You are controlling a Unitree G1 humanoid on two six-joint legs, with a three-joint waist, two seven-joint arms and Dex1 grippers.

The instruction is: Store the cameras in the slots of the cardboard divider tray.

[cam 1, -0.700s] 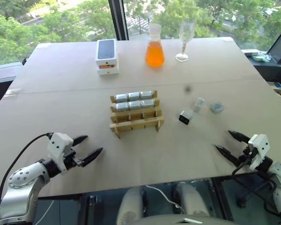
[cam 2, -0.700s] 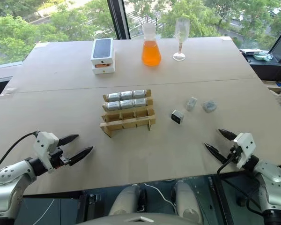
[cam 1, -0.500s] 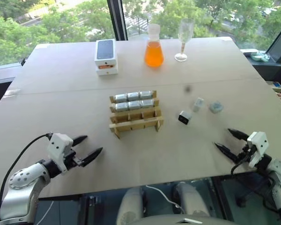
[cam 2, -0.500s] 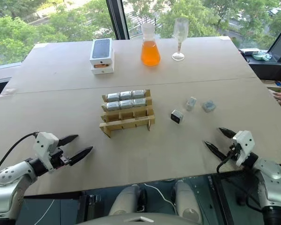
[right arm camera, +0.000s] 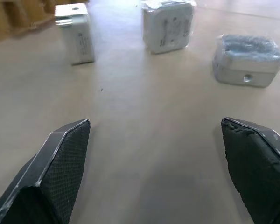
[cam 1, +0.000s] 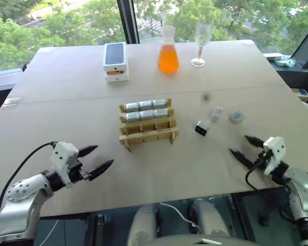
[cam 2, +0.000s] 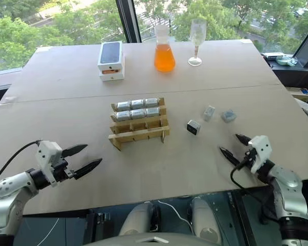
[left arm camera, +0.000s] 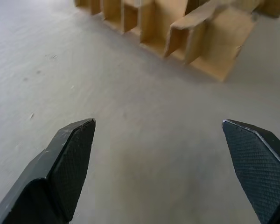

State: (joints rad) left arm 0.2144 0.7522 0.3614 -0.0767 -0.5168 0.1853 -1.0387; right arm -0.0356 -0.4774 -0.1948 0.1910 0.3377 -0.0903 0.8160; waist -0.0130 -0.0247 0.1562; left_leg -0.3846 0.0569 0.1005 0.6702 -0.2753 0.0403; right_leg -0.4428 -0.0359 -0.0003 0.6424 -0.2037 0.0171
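Near the surface's right edge, your right pincer [cam 2: 236, 146] has crept toward three loose cameras [cam 2: 194, 127], gaping wide and empty. Your left pincer [cam 1: 95, 160], equally wide and empty, waits by the front edge. Mid-surface, the cardboard divider tray [cam 1: 148, 125] has six filled slots; how deep the front rows go is unclear.

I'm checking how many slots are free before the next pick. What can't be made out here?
- Cardboard divider tray: head views: its own strips hide the front slots' floors.
- Left wrist view: the tray is cut off by the edge.
- Three loose cameras: too small in the head views to read their faces.
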